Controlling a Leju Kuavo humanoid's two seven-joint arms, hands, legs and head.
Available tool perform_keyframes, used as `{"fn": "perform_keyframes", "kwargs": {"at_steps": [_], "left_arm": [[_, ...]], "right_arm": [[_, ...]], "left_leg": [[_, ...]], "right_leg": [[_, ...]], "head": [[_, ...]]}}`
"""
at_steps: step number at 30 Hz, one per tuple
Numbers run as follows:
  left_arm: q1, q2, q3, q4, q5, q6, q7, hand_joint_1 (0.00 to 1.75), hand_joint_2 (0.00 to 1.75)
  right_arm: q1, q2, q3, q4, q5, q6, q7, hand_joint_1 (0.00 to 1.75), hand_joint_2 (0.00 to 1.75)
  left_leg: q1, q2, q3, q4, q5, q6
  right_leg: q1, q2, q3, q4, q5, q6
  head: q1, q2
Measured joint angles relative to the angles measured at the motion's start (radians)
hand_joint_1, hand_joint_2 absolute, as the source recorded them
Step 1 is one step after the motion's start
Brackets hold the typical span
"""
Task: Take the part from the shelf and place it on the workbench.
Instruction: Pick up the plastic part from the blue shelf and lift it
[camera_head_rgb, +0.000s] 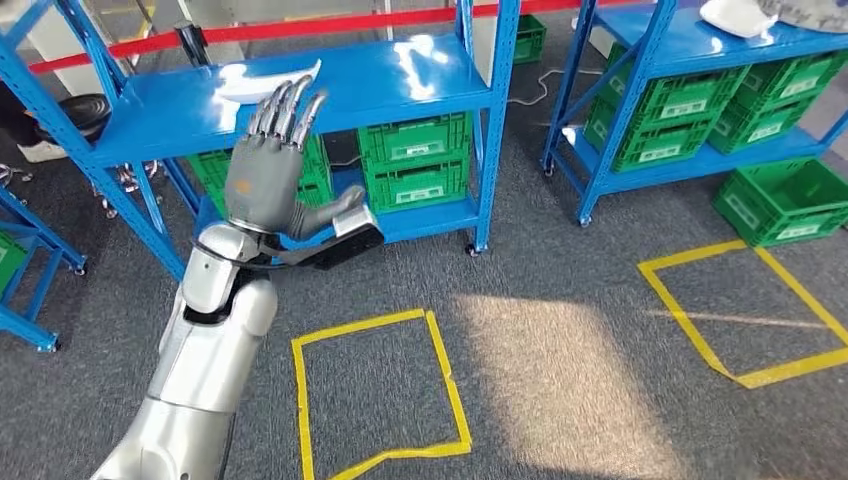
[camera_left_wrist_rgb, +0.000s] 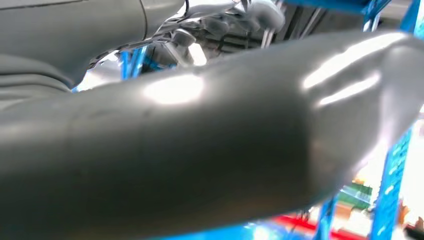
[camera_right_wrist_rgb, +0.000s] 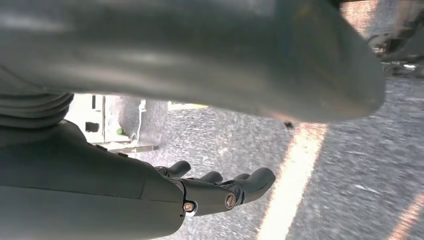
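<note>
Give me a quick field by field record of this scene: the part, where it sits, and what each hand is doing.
part: white curved plastic part
location: top board of the blue metal shelf, not yet taken
left hand: raised in front of the shelf, fingers straight, holding nothing, fingertips just below the part
right hand: hanging over grey carpet, fingers loosely curled, holding nothing
lower shelf: green plastic crates
floor: yellow tape square

Green crates under blue racks, yellow tape squares on grey carpet, red barrier tape

White part partly behind left hand fingertips; blurred thumb
</note>
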Motion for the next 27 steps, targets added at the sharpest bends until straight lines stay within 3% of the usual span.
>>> {"fn": "perform_keyframes", "kwargs": {"at_steps": [2, 3, 4, 6, 7, 8, 10, 11, 12, 13, 15, 17, 18, 20, 21, 22, 23, 26, 27], "left_arm": [[-0.008, -0.002, 0.001, 0.007, -0.006, 0.0, 0.019, 0.0, 0.0], [-0.007, 0.0, 0.002, 0.017, -0.012, 0.0, 0.034, 0.0, 0.0], [-0.005, 0.002, 0.005, 0.029, -0.021, 0.0, 0.049, 0.0, 0.0], [-0.006, 0.009, 0.017, 0.06, -0.035, 0.002, 0.076, 0.0, 0.0], [-0.008, 0.014, 0.025, 0.078, -0.04, 0.005, 0.085, 0.0, 0.0], [-0.011, 0.02, 0.033, 0.096, -0.044, 0.01, 0.092, 0.0, 0.0], [-0.017, 0.036, 0.053, 0.14, -0.05, 0.023, 0.101, 0.0, 0.0], [-0.02, 0.044, 0.064, 0.162, -0.053, 0.029, 0.105, 0.0, 0.0], [-0.025, 0.05, 0.075, 0.18, -0.054, 0.034, 0.109, 0.0, 0.0], [-0.033, 0.054, 0.084, 0.194, -0.055, 0.039, 0.112, 0.0, 0.0], [-0.056, 0.058, 0.099, 0.217, -0.056, 0.046, 0.117, 0.0, 0.0], [-0.074, 0.06, 0.112, 0.245, -0.055, 0.05, 0.121, 0.0, 0.0], [-0.077, 0.061, 0.118, 0.259, -0.054, 0.051, 0.125, 0.0, 0.0], [-0.077, 0.061, 0.13, 0.286, -0.052, 0.051, 0.132, 0.0, 0.0], [-0.077, 0.062, 0.135, 0.296, -0.052, 0.051, 0.135, 0.0, 0.0], [-0.078, 0.062, 0.139, 0.305, -0.052, 0.051, 0.138, 0.0, 0.0], [-0.078, 0.062, 0.143, 0.313, -0.052, 0.051, 0.14, 0.0, 0.0], [-0.084, 0.068, 0.151, 0.352, -0.06, 0.049, 0.146, 0.0, 0.0], [-0.087, 0.071, 0.154, 0.365, -0.065, 0.049, 0.147, 0.0, 0.0]], "right_arm": [[-0.002, -0.002, 0.0, 0.0, -0.004, 0.004, 0.0, 0.0, 0.0], [0.0, -0.003, 0.0, 0.0, -0.005, 0.007, -0.001, 0.0, 0.0], [0.002, -0.004, 0.0, 0.0, -0.005, 0.011, -0.001, 0.0, 0.0], [0.01, -0.004, 0.0, 0.0, -0.006, 0.022, 0.001, 0.0, 0.0], [0.014, -0.004, 0.0, 0.0, -0.006, 0.029, 0.002, 0.0, 0.0], [0.016, -0.004, 0.0, 0.0, -0.008, 0.035, 0.005, 0.0, 0.0], [0.021, -0.002, -0.001, 0.001, -0.012, 0.046, 0.009, 0.0, 0.0], [0.021, -0.002, -0.001, 0.002, -0.014, 0.049, 0.01, 0.0, 0.0], [0.02, -0.001, -0.001, 0.002, -0.016, 0.052, 0.011, 0.0, 0.0], [0.018, -0.002, -0.001, 0.002, -0.017, 0.054, 0.011, 0.0, 0.0], [0.012, -0.004, -0.001, 0.002, -0.019, 0.056, 0.013, 0.0, 0.0], [0.009, -0.005, -0.002, 0.002, -0.023, 0.058, 0.011, 0.0, 0.0], [0.009, -0.005, -0.002, 0.002, -0.025, 0.059, 0.01, 0.0, 0.0], [0.011, -0.006, -0.004, 0.002, -0.029, 0.059, 0.007, 0.0, 0.0], [0.012, -0.006, -0.004, 0.002, -0.031, 0.06, 0.007, 0.0, 0.0], [0.014, -0.007, -0.004, 0.002, -0.033, 0.06, 0.008, 0.0, 0.0], [0.016, -0.007, -0.005, 0.002, -0.034, 0.06, 0.008, 0.0, 0.0], [0.025, -0.007, -0.007, 0.002, -0.036, 0.063, 0.002, 0.0, 0.0], [0.026, -0.007, -0.008, 0.002, -0.037, 0.064, -0.002, 0.0, 0.0]], "left_leg": [[0.001, 0.007, -0.078, 0.11, 0.014, -0.007], [0.001, 0.01, -0.127, 0.161, -0.005, -0.008], [0.0, 0.011, -0.174, 0.194, -0.043, -0.008], [-0.003, 0.011, -0.242, 0.194, -0.127, -0.003], [-0.006, 0.011, -0.261, 0.163, -0.136, 0.004], [-0.011, 0.011, -0.273, 0.115, -0.103, 0.014], [-0.025, 0.007, -0.278, 0.01, 0.069, 0.038], [-0.031, 0.005, -0.272, -0.022, 0.142, 0.044], [-0.034, 0.002, -0.263, -0.038, 0.184, 0.046], [-0.034, 0.0, -0.252, -0.042, 0.182, 0.045], [-0.026, -0.004, -0.223, -0.055, 0.168, 0.05], [-0.02, -0.007, -0.191, -0.072, 0.151, 0.058], [-0.02, -0.007, -0.174, -0.077, 0.139, 0.06], [-0.019, -0.01, -0.138, -0.083, 0.11, 0.062], [-0.019, -0.011, -0.119, -0.083, 0.095, 0.06], [-0.018, -0.012, -0.098, -0.083, 0.078, 0.058], [-0.019, -0.013, -0.076, -0.083, 0.061, 0.056], [-0.022, -0.018, -0.034, -0.077, 0.01, 0.045], [-0.024, -0.021, -0.024, -0.073, -0.002, 0.039]], "right_leg": [[0.001, 0.004, 0.026, -0.006, -0.016, -0.014], [0.001, 0.006, 0.04, -0.009, -0.026, -0.018], [0.001, 0.009, 0.053, -0.012, -0.037, -0.021], [0.002, 0.016, 0.084, -0.015, -0.063, -0.023], [0.003, 0.019, 0.102, -0.016, -0.078, -0.022], [0.005, 0.02, 0.12, -0.017, -0.093, -0.022], [0.007, 0.026, 0.152, -0.019, -0.123, -0.018], [0.008, 0.028, 0.167, -0.023, -0.138, -0.014], [0.009, 0.031, 0.181, -0.025, -0.147, -0.009], [0.012, 0.033, 0.189, -0.02, -0.145, -0.003], [0.013, 0.03, 0.162, 0.045, -0.106, 0.006], [0.012, 0.027, 0.075, 0.167, -0.071, 0.015], [0.012, 0.027, 0.026, 0.219, -0.081, 0.019], [0.01, 0.026, -0.056, 0.26, -0.159, 0.027], [0.01, 0.026, -0.081, 0.248, -0.196, 0.029], [0.01, 0.026, -0.097, 0.217, -0.209, 0.028], [0.01, 0.026, -0.105, 0.167, -0.184, 0.027], [0.016, 0.025, -0.11, 0.012, 0.045, 0.01], [0.018, 0.025, -0.108, -0.008, 0.09, 0.002]], "head": [[-0.002, 0.0], [-0.002, 0.0], [-0.002, 0.0], [-0.002, 0.0], [-0.002, 0.0], [-0.002, 0.0], [-0.001, 0.0], [-0.001, 0.0], [-0.002, 0.0], [-0.002, 0.0], [-0.002, 0.0], [0.0, 0.0], [0.0, 0.0], [0.001, 0.0], [0.001, 0.0], [0.001, 0.0], [0.001, 0.0], [0.0, 0.0], [-0.001, 0.0]]}}
